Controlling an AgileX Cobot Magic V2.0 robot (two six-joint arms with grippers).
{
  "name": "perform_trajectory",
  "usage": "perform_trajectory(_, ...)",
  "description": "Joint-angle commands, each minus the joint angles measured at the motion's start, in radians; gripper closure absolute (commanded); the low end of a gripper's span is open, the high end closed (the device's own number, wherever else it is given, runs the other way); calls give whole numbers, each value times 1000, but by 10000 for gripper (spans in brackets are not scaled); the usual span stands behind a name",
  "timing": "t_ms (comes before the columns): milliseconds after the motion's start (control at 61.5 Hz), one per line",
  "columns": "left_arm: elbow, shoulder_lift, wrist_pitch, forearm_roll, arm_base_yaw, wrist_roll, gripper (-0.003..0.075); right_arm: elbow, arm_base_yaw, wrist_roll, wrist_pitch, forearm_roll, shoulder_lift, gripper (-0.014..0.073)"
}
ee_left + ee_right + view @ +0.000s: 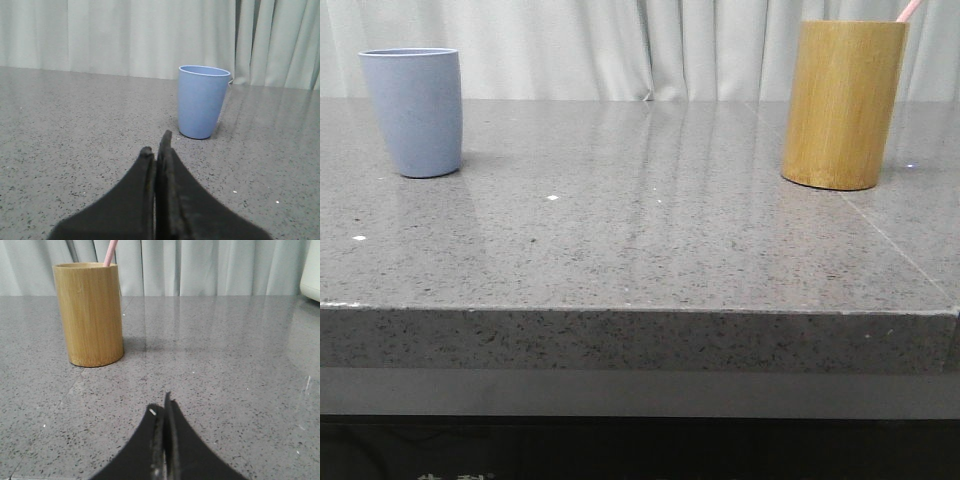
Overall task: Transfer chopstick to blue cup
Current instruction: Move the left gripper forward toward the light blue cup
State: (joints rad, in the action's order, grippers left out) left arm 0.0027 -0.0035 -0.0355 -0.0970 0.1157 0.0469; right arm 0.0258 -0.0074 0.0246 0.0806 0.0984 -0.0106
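Front view: chopstick [910, 9] tip pokes from bamboo holder [842, 104], upper right; blue cup [414, 111] upper left, well apart. Left end effector [156, 145] and right end effector [161, 406] pressed closed, empty. Risks: thin stick slipping in grasp; tall holder tipping on snagged withdrawal; light cup toppling at insertion.

My left gripper [159, 146] shows as two matte black fingers [131, 200], broad where they enter the left wrist view and narrowing in smooth curves to slim, rounded tips. Their inner faces look slightly rougher and greyer than the outer flanks, with a thin dark seam running between them.

My right gripper [164, 402] has the same build: two black fingers [187, 450] flaring wide at the base and tapering to thin tips. A small pale speck sits near one tip, at about 8 o'clock from the seam's upper end. I can make out no cables, screws or lettering on either.
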Motion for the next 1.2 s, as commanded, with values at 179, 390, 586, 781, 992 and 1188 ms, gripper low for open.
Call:
perform_trajectory(179, 13, -23, 80, -11, 7, -6, 739, -3, -5, 6, -87, 1, -20, 660)
perform_trajectory(390, 13, -23, 80, -11, 7, -6, 739, -3, -5, 6, -93, 1, -20, 660)
perform_trajectory(586, 13, -23, 87, -11, 7, -6, 739, -3, -5, 6, -136, 1, -20, 660)
perform_trajectory(781, 0, -23, 142, -11, 7, -6, 739, -8, -5, 6, -194, 1, -20, 660)
perform_trajectory(992, -171, -20, 77, -11, 7, -6, 739, -180, -5, 6, -55, 1, -7, 660)
perform_trajectory(1188, -430, 48, -119, -11, 7, -6, 739, -425, -5, 6, 180, -8, 93, 660)
